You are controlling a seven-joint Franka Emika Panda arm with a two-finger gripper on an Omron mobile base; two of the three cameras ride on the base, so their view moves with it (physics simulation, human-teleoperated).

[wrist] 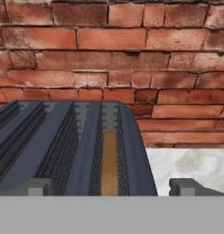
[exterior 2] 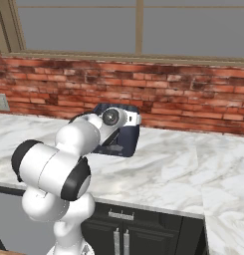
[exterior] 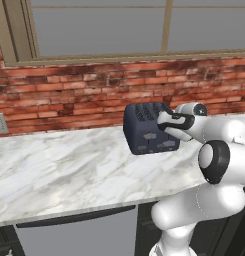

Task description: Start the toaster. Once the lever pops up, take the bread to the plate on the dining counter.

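Lighting: even, bright, flat rendering; soft shadow lying under toaster [exterior: 146, 129] on counter [exterior: 69, 170]; textures appearing slightly blurred; no glare showing.

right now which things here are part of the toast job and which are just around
Part of the job:
- toaster, on the marble counter
- bread, sunk in the toaster's rightmost slot in the hand view
- tool, open, close over the toaster

Just around:
- brick wall
- window
- wall outlet
- dark cabinet doors under the counter
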